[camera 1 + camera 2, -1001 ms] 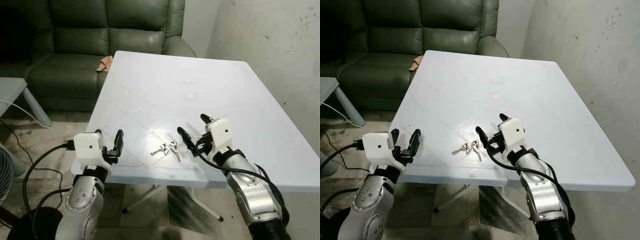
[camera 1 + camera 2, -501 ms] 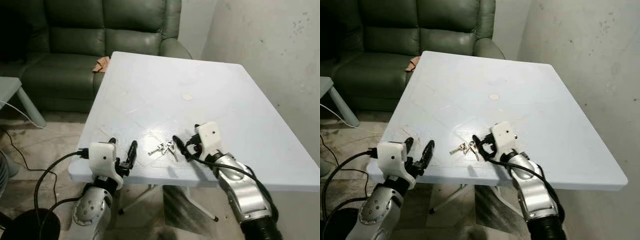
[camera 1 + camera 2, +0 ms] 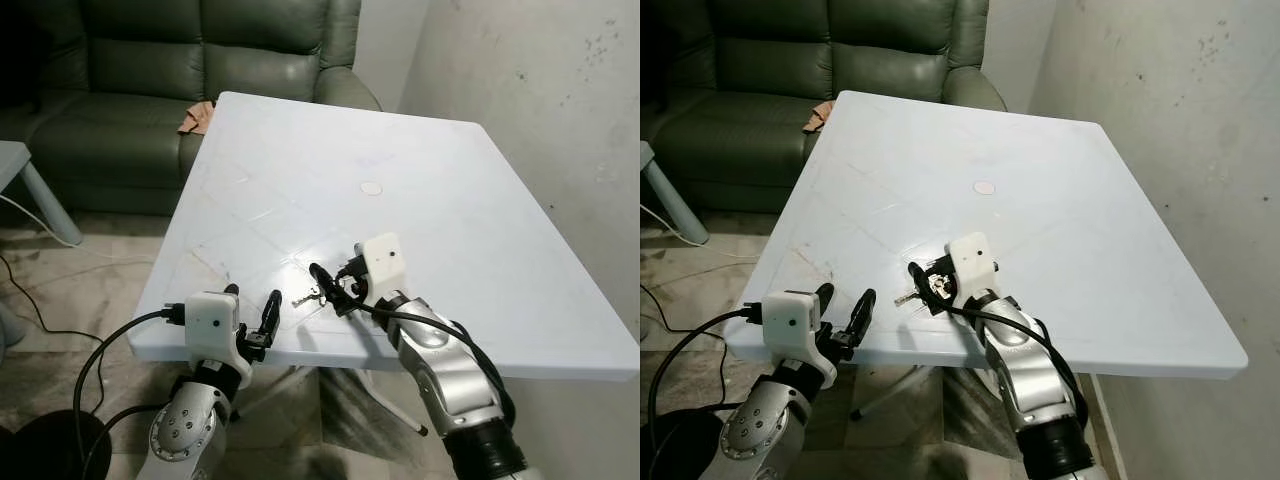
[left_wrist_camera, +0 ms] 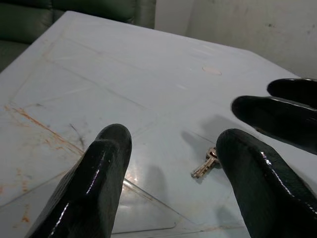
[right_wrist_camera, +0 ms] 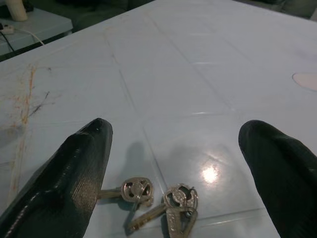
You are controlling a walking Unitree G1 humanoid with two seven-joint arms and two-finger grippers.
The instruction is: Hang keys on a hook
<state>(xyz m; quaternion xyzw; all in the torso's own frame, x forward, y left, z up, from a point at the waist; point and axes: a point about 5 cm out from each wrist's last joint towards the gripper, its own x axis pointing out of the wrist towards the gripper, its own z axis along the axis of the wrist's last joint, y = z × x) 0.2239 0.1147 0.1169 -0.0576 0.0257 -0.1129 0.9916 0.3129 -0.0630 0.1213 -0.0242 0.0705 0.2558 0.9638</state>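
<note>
Just starting | keys [image 5: 158, 201] lying on white table [image 3: 450, 200] near front edge | right gripper [image 3: 332, 287] spread wide around keys, gripping nothing | left gripper [image 3: 252, 315] spread, waiting nearby | picking up, hanging left

Both eye views look down from the head onto the table [image 3: 450, 180]. Each wrist camera sits low, close to the keys [image 5: 163, 201], which both share.

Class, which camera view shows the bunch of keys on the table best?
The right wrist view: the keys lie large and sharp between the open right pincer fingers. The left wrist view shows one small key; in the eye views the right pincer half covers them.
</note>
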